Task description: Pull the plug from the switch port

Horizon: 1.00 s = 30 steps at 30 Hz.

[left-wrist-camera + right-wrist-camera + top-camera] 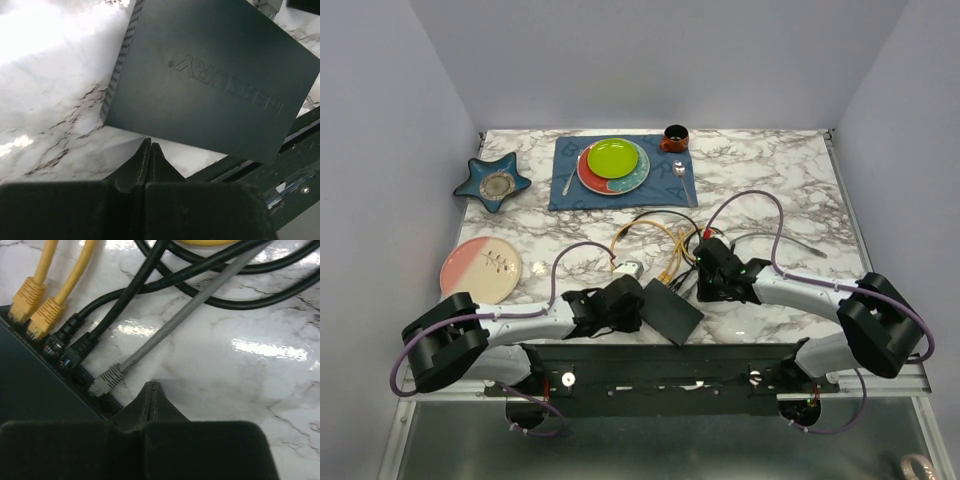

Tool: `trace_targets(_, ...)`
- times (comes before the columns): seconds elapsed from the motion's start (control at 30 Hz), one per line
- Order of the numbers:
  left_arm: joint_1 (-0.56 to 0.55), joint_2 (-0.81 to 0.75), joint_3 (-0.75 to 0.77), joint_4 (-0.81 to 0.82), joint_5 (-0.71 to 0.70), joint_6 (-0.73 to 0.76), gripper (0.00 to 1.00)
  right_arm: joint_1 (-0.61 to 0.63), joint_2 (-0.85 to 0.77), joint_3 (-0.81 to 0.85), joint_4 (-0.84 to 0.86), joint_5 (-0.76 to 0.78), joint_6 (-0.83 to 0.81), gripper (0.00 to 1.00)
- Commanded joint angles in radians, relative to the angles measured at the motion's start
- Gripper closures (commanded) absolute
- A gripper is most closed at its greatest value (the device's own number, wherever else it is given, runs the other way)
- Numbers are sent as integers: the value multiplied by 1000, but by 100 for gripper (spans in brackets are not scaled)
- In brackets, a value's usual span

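The switch (670,310) is a flat matte-black box near the table's front edge, between my two arms. In the left wrist view its top face (210,75) takes up the upper right, and my left gripper (150,145) is shut and empty just short of its near corner. Along the switch's edge (35,385) several plugs sit in ports: two yellow (22,302), two black (75,352) and one grey plug (105,380). My right gripper (151,386) is shut on nothing, its tips just right of the grey plug and not touching it. From above, the right gripper (705,265) sits behind the switch.
Yellow, black and grey cables (650,235) loop over the marble behind the switch. A blue mat (565,185) at the back carries a green plate (612,157) and a spoon (678,172), with an orange cup (675,137) beside. A star dish (493,182) and a pink plate (480,268) lie at left.
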Motion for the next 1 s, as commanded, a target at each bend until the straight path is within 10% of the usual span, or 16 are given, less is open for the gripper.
trace_targets(0.0, -8, 73, 27, 12, 41, -7, 100, 46, 45, 7, 18, -53, 15, 99)
trace_targets(0.97, 230, 134, 321, -138, -40, 55, 100, 235, 269, 399, 17, -219, 124, 99)
